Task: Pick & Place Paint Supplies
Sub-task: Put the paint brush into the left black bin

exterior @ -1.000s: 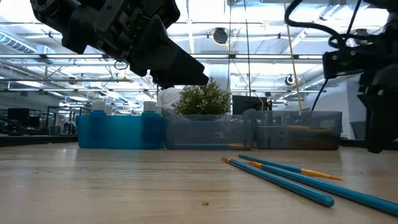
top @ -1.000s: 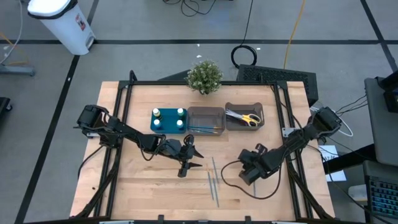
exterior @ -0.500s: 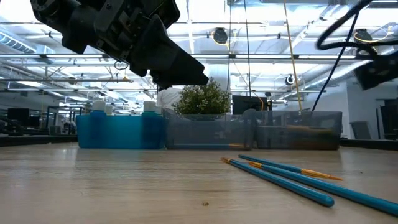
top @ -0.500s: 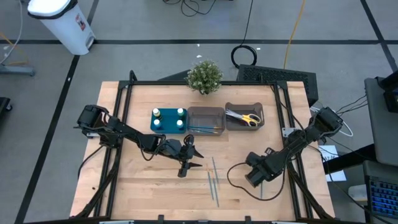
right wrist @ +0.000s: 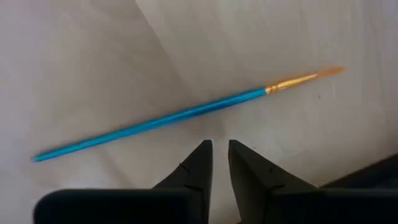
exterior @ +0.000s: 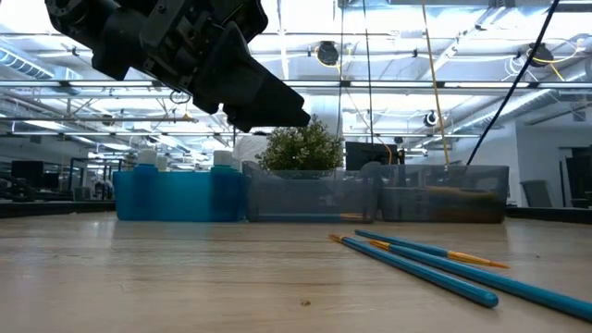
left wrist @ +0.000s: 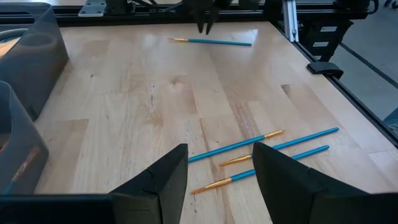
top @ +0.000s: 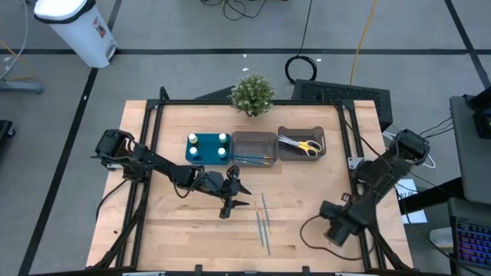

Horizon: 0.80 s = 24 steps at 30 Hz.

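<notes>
Hovering over the table's (top: 165, 230) front right part, our right end effector (right wrist: 220, 163) has its fingers nearly together, a narrow gap between the tips, and they hold nothing. Just ahead of those tips in the right wrist view lies a single blue paintbrush (right wrist: 180, 117), flat on the wood, its long axis running crosswise to the fingers, orange bristles at one end. We judge this brush is the right arm's to take, being the nearer arm; the fingers would have to part first.

Our left end effector (left wrist: 219, 168) hangs mid-table with its fingers apart and empty. Three more blue brushes (top: 263, 220) lie side by side just beyond it toward the right, lengthwise front to back in the high view.

Yellow-handled scissors (top: 306, 145) sit in the right grey bin (top: 321, 151); white-capped bottles (top: 207, 146) stand in the teal tray (top: 189, 156). We can read no writing or labels on anything.
</notes>
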Available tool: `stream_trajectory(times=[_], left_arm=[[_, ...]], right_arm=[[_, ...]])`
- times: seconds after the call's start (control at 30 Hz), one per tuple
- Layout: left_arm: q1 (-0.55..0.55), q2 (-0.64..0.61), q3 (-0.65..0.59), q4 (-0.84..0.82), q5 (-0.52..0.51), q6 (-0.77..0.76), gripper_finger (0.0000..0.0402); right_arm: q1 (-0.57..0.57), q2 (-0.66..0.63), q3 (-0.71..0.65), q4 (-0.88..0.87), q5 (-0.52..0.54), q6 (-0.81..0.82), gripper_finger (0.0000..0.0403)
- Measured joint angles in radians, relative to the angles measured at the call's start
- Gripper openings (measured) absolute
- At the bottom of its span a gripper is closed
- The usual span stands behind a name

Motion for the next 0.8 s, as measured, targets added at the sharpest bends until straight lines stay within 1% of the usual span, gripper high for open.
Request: stream_trajectory(times=[0.1, 0.27, 0.5, 0.8], left_arm=[[0.0, 0.0, 0.0, 0.0, 0.0, -0.001, 0.0186], [0.0, 0.0, 0.0, 0.0, 0.0, -0.008, 0.0186], [0.0, 0.0, 0.0, 0.0, 0.0, -0.022, 0.0186], [0.0, 0.0, 0.0, 0.0, 0.0, -0.026, 0.0187]], right_arm=[[0.03, 0.0, -0.042, 0.048, -0.009, 0.009, 0.003], [0.013, -0.004, -0.096, 0.118, 0.017, 0.008, 0.0003], [-0.053, -0.003, -0.105, 0.124, 0.053, 0.01, 0.001], [-0.121, -0.002, -0.106, 0.131, 0.072, 0.001, 0.0001]])
